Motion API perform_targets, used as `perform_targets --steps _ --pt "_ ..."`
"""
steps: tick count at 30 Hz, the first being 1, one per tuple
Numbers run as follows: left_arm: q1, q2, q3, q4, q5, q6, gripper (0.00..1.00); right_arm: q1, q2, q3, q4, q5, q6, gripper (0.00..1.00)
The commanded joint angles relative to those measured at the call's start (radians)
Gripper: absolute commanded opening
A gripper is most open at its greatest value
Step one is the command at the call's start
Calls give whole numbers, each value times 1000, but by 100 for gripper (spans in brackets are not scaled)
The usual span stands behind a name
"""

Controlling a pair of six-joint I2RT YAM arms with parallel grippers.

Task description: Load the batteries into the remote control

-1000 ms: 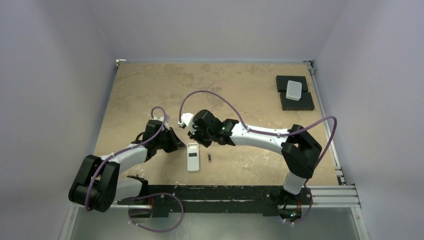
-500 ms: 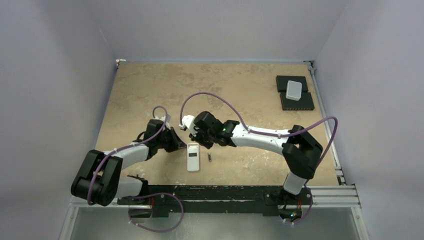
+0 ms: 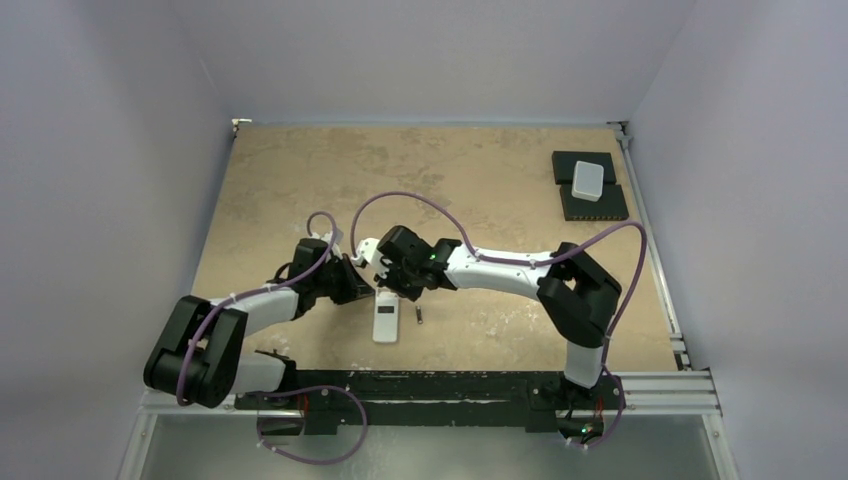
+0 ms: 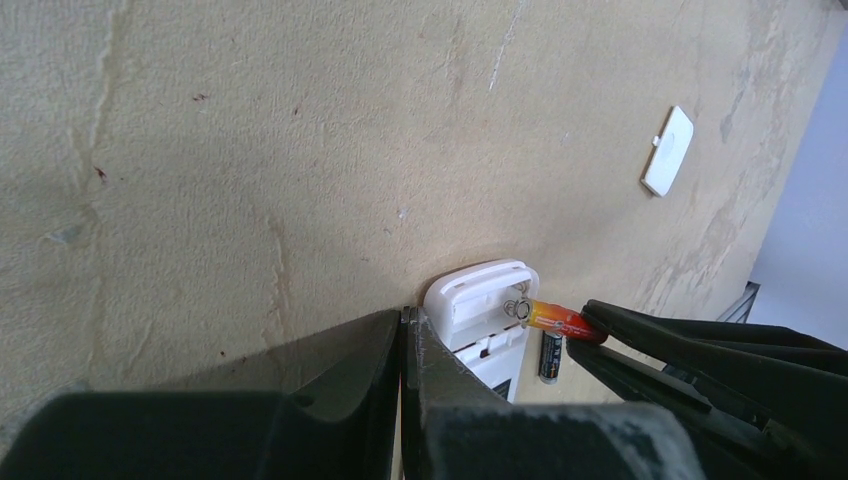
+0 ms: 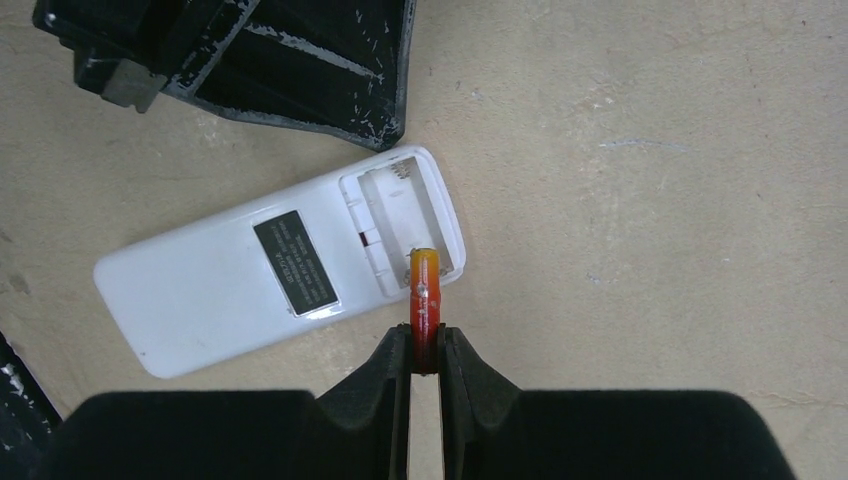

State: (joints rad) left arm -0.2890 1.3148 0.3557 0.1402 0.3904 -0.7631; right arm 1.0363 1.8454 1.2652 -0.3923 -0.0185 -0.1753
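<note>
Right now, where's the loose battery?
In the top view, the loose battery lies on the table just right of the remote control.

My left arm (image 3: 258,308) and right arm (image 3: 500,269): white and black.
I see white tubes, fat black joints, a purple cable (image 3: 400,197) looping over each, and black fingers (image 5: 300,40) with white scratches.

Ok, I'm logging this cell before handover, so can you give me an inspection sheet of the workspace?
Surface: tan table, mottled, with cracks.
Job's things: remote control back up, compartment open; held battery with its tip at the compartment; spare battery lying beside the remote.
Clutter: white box on black pads, far right; loose cover.
Grippers: right gripper shut on held battery; left gripper shut, at the remote's open end.
Cables: purple cables looped over both arms.
Surroundings: plain walls; rail at the near edge.
</note>
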Motion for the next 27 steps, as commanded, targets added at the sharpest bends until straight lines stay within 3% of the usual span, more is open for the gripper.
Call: perform_targets --steps 1,27 --pt "-2 18 28 48 22 20 2 7 -1 56 -7 -19 -32 0" --pt "-3 31 31 53 30 23 3 7 64 120 -39 -48 -52 2"
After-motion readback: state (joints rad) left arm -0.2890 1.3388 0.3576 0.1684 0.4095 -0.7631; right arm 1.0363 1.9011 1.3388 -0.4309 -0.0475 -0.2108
